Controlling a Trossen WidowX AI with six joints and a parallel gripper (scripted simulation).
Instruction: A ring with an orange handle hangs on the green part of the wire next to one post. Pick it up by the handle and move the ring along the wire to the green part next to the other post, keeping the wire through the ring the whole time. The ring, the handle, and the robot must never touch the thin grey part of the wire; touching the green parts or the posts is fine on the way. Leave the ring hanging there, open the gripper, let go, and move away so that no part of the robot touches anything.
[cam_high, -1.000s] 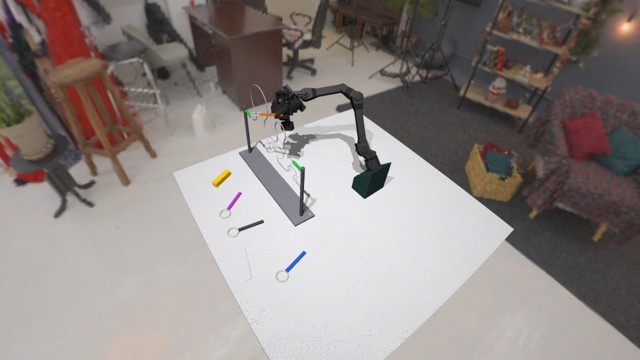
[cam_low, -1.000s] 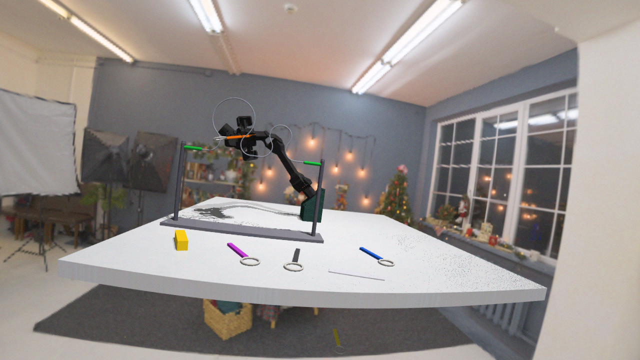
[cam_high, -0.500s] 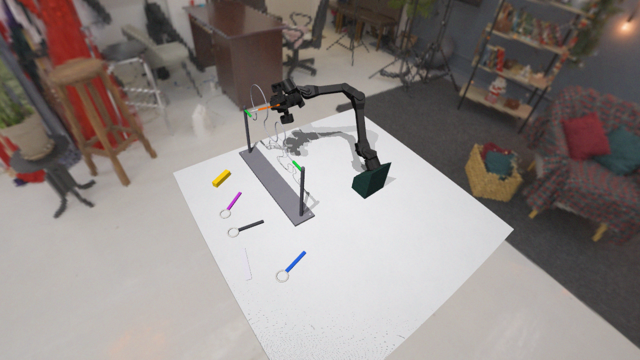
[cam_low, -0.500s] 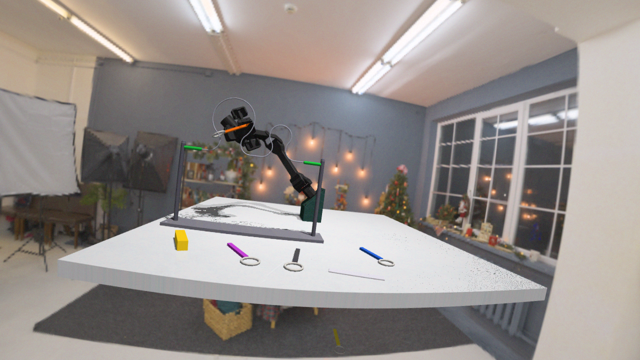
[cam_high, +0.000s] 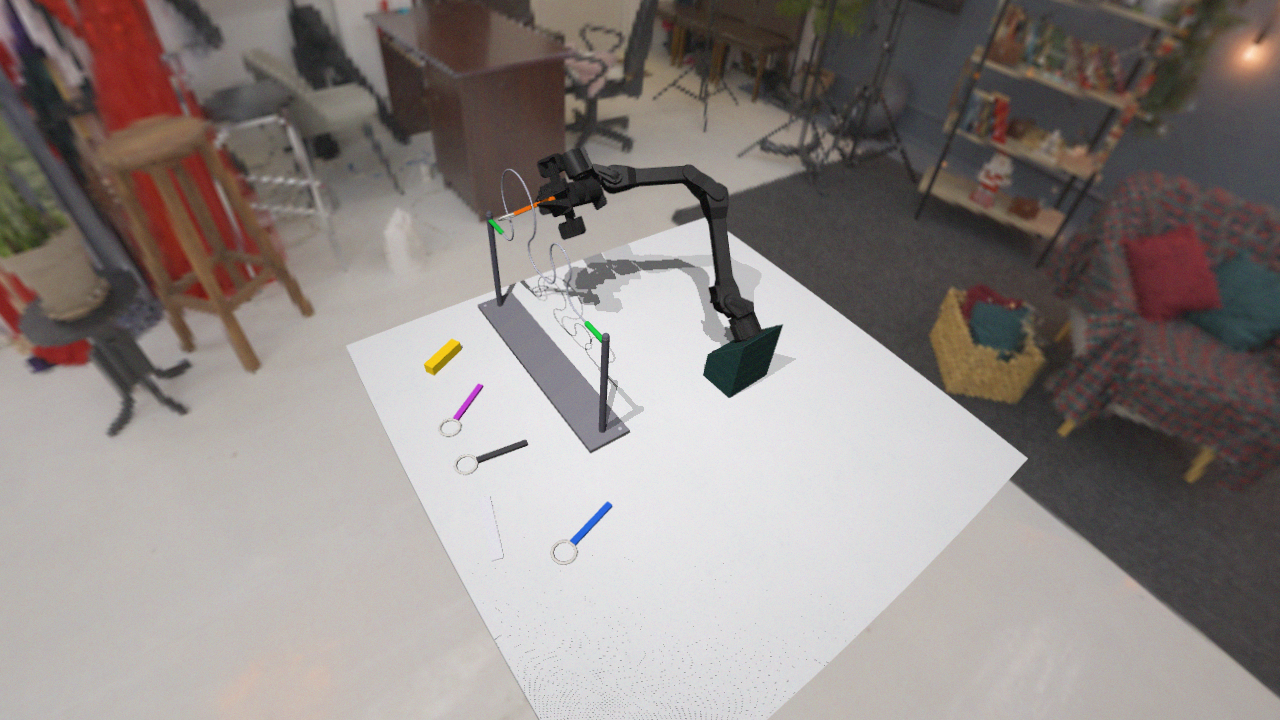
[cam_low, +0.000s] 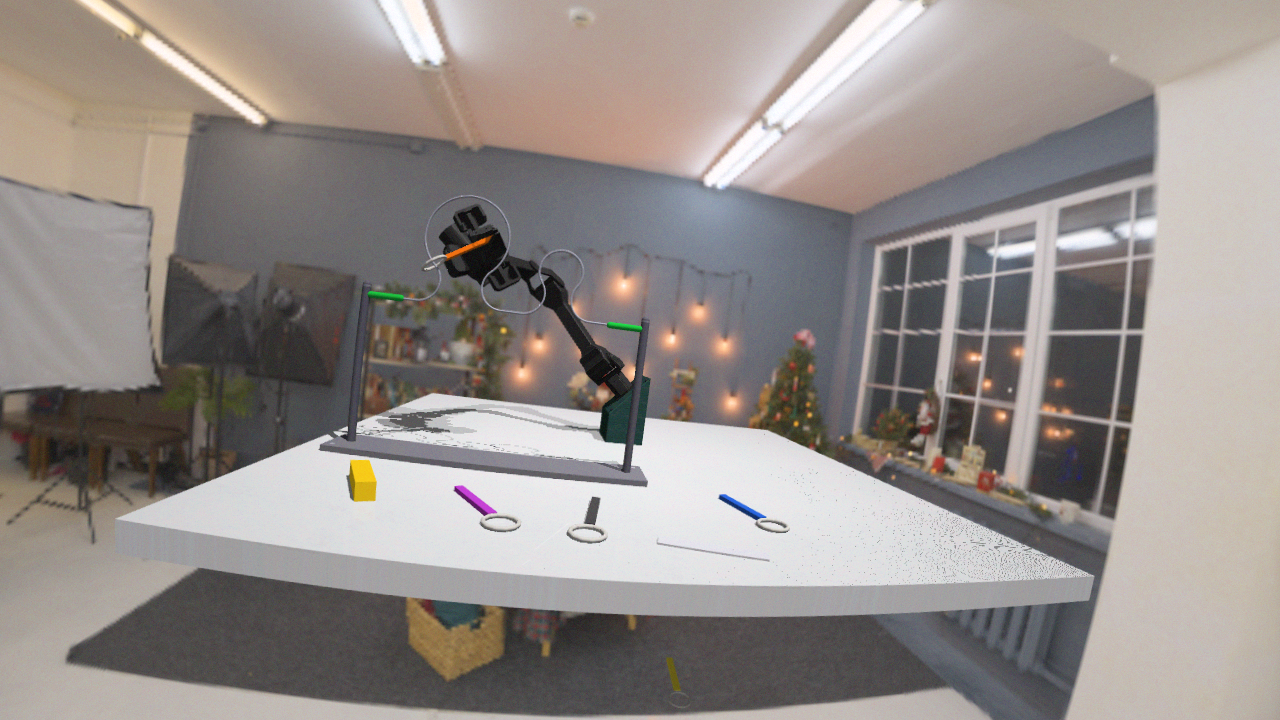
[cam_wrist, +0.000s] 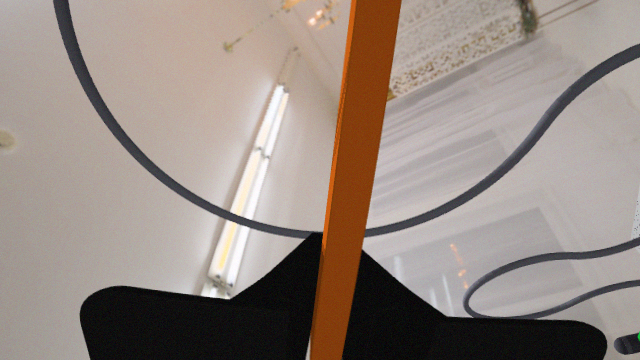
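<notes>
Overhead, ring (cam_high: 505, 215) barely discernible against wire (cam_high: 517, 183).

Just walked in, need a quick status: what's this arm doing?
The gripper is shut on the orange handle of a ring, guiding it along the bent wire between two posts. The ring sits on the first big loop, just past the green part by the left post. The far green part is still ahead.

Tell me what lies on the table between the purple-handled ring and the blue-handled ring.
A dark grey-handled ring, lying flat; the exterior view shows it.
</notes>
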